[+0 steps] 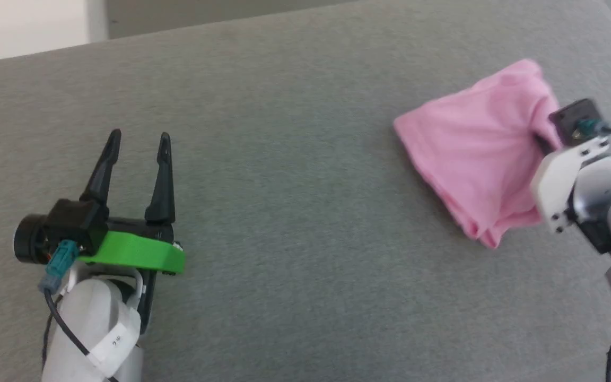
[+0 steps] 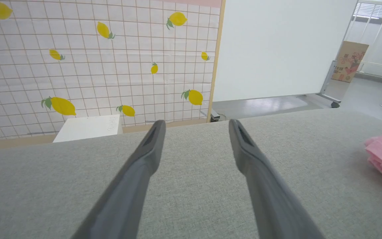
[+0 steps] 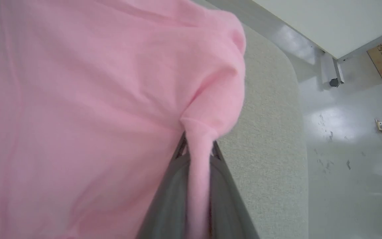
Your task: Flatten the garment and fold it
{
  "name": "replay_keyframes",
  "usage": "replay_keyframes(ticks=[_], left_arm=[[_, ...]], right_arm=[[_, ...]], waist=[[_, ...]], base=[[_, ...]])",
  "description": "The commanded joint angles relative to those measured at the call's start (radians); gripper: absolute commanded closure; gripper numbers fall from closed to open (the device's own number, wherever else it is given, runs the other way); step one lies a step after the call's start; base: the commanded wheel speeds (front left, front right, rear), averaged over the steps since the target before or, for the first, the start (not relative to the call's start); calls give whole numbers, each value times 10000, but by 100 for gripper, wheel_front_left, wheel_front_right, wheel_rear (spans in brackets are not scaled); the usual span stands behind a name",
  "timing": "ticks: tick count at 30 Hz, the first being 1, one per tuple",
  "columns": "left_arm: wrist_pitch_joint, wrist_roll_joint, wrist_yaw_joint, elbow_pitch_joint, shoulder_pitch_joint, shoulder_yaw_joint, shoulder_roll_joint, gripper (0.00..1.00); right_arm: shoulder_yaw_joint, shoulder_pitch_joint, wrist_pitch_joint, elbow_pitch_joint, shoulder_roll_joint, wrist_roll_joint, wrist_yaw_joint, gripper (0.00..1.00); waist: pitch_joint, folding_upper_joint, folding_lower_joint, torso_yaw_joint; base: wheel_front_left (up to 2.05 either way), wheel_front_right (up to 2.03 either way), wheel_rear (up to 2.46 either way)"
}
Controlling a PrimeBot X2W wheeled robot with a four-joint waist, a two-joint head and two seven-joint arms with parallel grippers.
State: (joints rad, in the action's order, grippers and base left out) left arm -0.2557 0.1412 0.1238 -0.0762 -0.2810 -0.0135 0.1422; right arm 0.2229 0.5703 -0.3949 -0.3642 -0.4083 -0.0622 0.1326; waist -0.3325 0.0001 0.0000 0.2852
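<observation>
Pink garment (image 3: 78, 116) between dark right gripper (image 3: 197, 146) fingers (image 3: 224, 199), grey surface (image 1: 295, 212) beneath, white grid wall (image 2: 95, 59) with yellow lemons beyond left gripper (image 2: 196, 124) fingertips (image 2: 156, 132), green bracket (image 1: 136, 254) behind

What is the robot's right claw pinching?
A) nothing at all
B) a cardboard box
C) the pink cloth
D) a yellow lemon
C: in the right wrist view, the right gripper has its two fingers closed on a bunched fold of the pink garment, which squeezes out between them.
</observation>
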Motion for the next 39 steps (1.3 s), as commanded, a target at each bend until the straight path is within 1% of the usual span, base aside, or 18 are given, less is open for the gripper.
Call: replay_keyframes(ticks=[1, 4, 9, 15, 24, 25, 26, 27, 28, 31, 32, 36, 39], left_arm=[[40, -106, 63, 82, -253, -19, 154, 0], [192, -231, 49, 294, -438, -69, 366, 0], [448, -348, 51, 590, -690, -240, 567, 0], [848, -408, 54, 1025, -868, -382, 857, 0], [1201, -402, 24, 1556, -918, -429, 1123, 0], [1194, -392, 8, 1573, -901, -440, 1117, 0], [1175, -377, -9, 1565, -883, -440, 1107, 0], [1126, -349, -29, 1527, -856, -448, 1077, 0], [1070, -319, -45, 1479, -833, -459, 1039, 0], [767, -194, -129, 1177, -720, -520, 820, 0], [498, -49, -199, 796, -577, -581, 573, 0], [190, 194, -296, 231, -286, -566, 243, 0], [45, 393, -331, -164, -20, -518, 3, 0]], right_arm=[[-143, 329, 232, -303, -101, 188, -19, 100], [-662, 841, 771, -1148, -80, 553, -19, 100], [-1481, 1432, 1484, -2335, -121, 1161, -19, 100], [-2604, 2174, 2282, -3276, -168, 2022, -19, 100], [-4437, 2861, 3032, -4090, 301, 3230, -19, 100], [-4638, 2864, 3121, -4156, 335, 3408, -19, 92], [-4772, 2852, 3172, -4195, 365, 3552, -19, 62], [-4996, 2822, 3210, -4235, 380, 3724, -19, 3], [-5194, 2799, 3256, -4261, 388, 3815, -19, 0], [-5800, 2663, 3589, -4237, 385, 3934, -19, 0], [-5925, 2388, 4041, -4041, 253, 3997, -19, 0], [-5747, 1901, 4658, -3508, 166, 3668, -19, 0], [-5406, 1373, 5066, -2807, 301, 3069, -19, 0]], waist=[[-1118, -1, 0, 1307], [-1471, -1, 0, 1647], [-1911, -1, 0, 1843], [-2408, -1, 0, 1799], [-2853, -1, 0, 1422], [-2823, -1, 0, 1364], [-2781, -1, 0, 1325], [-2689, -1, 0, 1260], [-2594, -1, 0, 1195], [-2077, -1, 0, 897], [-1510, -1, 0, 577], [-593, -1, 0, 100], [114, -1, 0, -297]], base=[[0, 0, 0], [0, 0, 0], [0, 0, 0], [0, 0, 0], [0, 0, 0], [0, 0, 0], [0, 0, 0], [0, 0, 0], [0, 0, 0], [0, 0, 0], [0, 0, 0], [0, 0, 0], [0, 0, 0]])
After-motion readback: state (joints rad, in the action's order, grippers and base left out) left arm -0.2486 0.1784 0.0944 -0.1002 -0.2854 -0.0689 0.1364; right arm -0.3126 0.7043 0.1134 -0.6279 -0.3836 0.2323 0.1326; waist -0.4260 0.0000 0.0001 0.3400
